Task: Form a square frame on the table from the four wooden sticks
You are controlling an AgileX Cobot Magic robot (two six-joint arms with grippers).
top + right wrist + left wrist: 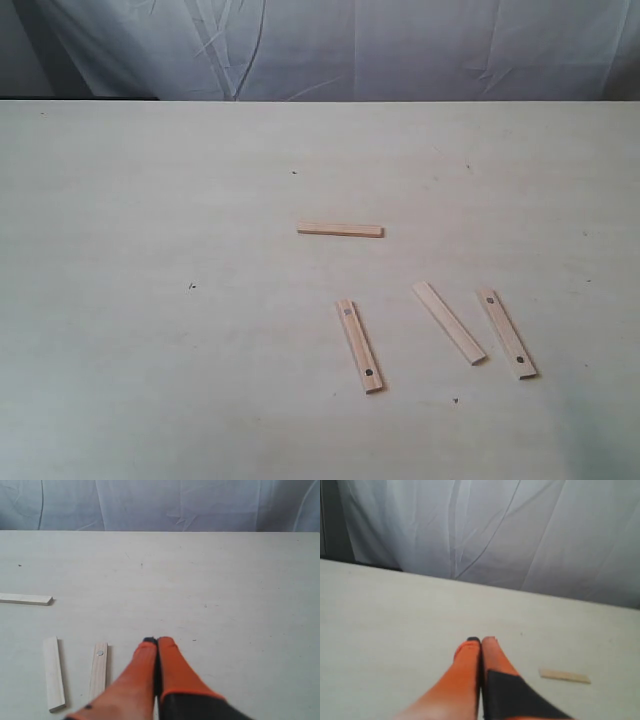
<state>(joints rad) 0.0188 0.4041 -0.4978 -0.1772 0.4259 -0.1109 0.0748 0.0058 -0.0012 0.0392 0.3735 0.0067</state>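
Four pale wooden sticks lie apart on the cream table [150, 200]. One plain stick [340, 230] lies crosswise near the middle. Nearer the front, a dotted stick [359, 346], a plain stick [449, 322] and another dotted stick [506, 333] lie side by side with gaps between them. No square frame is formed. Neither gripper appears in the exterior view. My left gripper [481, 641] is shut and empty above the table, with one stick [564, 676] off to its side. My right gripper [158, 641] is shut and empty, beside a dotted stick [99, 670], a plain stick [53, 673] and a farther stick [26, 599].
A wrinkled white cloth backdrop [330, 45] hangs behind the table's far edge. A few tiny dark specks [191, 286] mark the table surface. Bare table stretches left of the sticks.
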